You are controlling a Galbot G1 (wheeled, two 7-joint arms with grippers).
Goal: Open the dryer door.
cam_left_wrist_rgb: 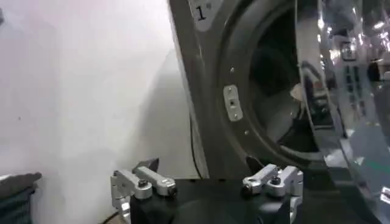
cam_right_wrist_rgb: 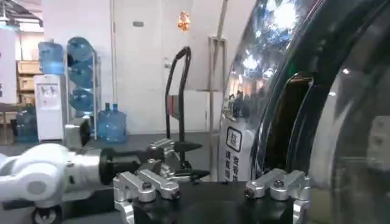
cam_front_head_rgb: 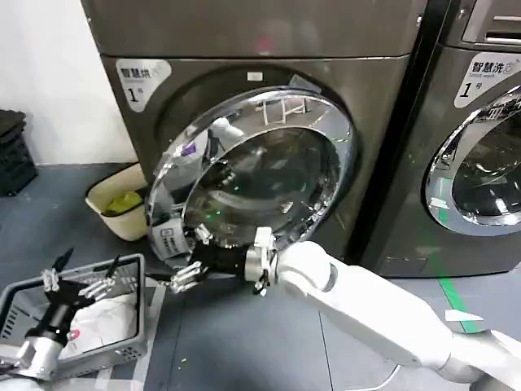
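The dryer (cam_front_head_rgb: 383,106) is a dark bronze-grey machine with a white "1" sticker (cam_front_head_rgb: 140,81). Its dryer door (cam_front_head_rgb: 260,179), a chrome ring around dark glass, stands ajar, with its left edge swung out from the drum mouth (cam_left_wrist_rgb: 274,91). My right gripper (cam_front_head_rgb: 189,259) is open at the door's lower left rim, with nothing between its fingers. In the right wrist view the door's chrome edge (cam_right_wrist_rgb: 341,122) rises close beside the open right gripper (cam_right_wrist_rgb: 210,189). My left gripper (cam_front_head_rgb: 85,273) hangs open and idle low on the left above a grey basket. The left wrist view shows the door (cam_left_wrist_rgb: 353,91) beyond it.
The grey basket (cam_front_head_rgb: 138,346) holding white cloth sits on the floor at lower left. A cream bin (cam_front_head_rgb: 122,208) stands beside the dryer and a black crate (cam_front_head_rgb: 12,155) is at far left. A twin machine (cam_front_head_rgb: 480,163) stands on the right. Green tape (cam_front_head_rgb: 452,297) marks the floor.
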